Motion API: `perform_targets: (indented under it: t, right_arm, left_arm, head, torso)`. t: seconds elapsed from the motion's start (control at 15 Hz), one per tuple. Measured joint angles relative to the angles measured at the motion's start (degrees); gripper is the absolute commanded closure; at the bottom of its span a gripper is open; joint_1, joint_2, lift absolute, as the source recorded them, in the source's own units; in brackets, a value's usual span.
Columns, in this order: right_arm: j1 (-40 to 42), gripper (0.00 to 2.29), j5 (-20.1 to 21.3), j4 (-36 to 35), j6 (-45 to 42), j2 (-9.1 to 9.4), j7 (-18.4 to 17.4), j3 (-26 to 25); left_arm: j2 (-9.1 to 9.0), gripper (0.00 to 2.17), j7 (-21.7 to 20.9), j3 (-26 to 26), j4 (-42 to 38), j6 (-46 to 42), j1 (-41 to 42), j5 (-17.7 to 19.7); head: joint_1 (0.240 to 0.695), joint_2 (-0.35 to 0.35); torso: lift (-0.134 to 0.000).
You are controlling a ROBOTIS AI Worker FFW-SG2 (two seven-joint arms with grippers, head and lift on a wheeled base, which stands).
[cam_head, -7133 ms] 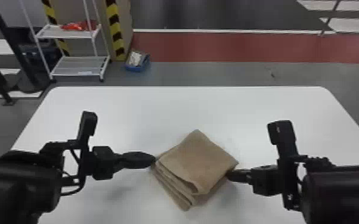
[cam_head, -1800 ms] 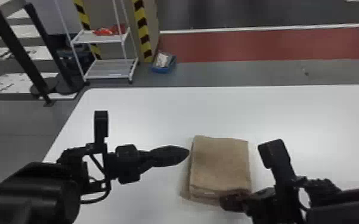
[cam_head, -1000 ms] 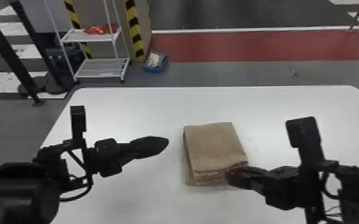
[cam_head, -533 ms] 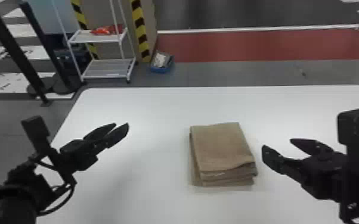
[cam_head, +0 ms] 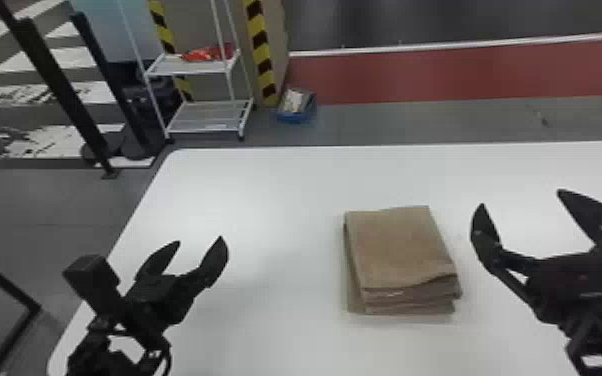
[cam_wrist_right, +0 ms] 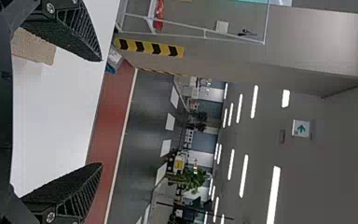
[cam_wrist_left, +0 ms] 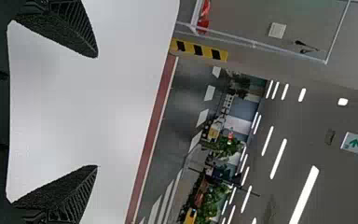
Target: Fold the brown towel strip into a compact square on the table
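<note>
The brown towel [cam_head: 401, 250] lies as a thick folded stack on the white table [cam_head: 265, 200], its layered edge facing the robot. Left of the towel and apart from it, my left gripper [cam_head: 192, 255] is open and holds nothing. To the towel's right, my right gripper [cam_head: 522, 212] stands open, also without contact. In the left wrist view, the left gripper [cam_wrist_left: 97, 111] has its fingers wide apart over the table surface. In the right wrist view, the right gripper [cam_wrist_right: 102, 112] is spread too, with part of the towel [cam_wrist_right: 33, 47] beside one finger.
Beyond the table's far edge stand a white shelf rack [cam_head: 205, 117] with red items and a blue bin [cam_head: 296, 107] on the floor. Dark posts [cam_head: 60, 90] rise past the table's left side.
Both grippers have opened. The right one rose from beside the towel's near right corner; the left one moved back from the towel, which stays folded.
</note>
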Motion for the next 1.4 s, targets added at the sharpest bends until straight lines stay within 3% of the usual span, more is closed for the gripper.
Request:
perform_targets:
  t: [0.13,0.27,0.47,0.73,1.4]
  right_arm:
    - [1.0,0.09,-5.0,2.5,-3.6,0.0,0.2,-3.5]
    - [1.4,0.09,-6.9,3.7,-4.4,0.0,1.5,-4.3]
    - [1.7,0.09,-9.3,4.3,-4.8,0.0,1.9,-3.7]
    - [1.9,0.1,-12.3,4.7,-4.4,0.0,1.6,-2.0]
    - [3.0,0.1,-12.5,5.3,-4.7,0.0,1.9,-1.6]
  left_arm:
    - [-1.04,0.03,3.4,0.6,-1.0,-7.7,2.0,-2.9]
    - [-1.17,0.04,7.3,-1.8,-1.8,-17.2,3.9,-9.4]
    - [-1.19,0.04,7.5,-4.7,-5.0,-18.1,6.8,-15.3]
    - [-1.19,0.04,7.6,-5.2,-9.5,-15.0,10.7,-16.9]
    - [-1.19,0.03,10.4,-5.4,-13.3,-14.4,14.6,-17.0]
  head:
    - [0.695,0.169]
    - [0.695,0.166]
    - [0.695,0.138]
    - [0.695,0.146]
    - [0.695,0.167]
  torso:
    - [-0.124]
    - [-0.124]
    - [-0.124]
    - [-0.124]
    - [-0.124]
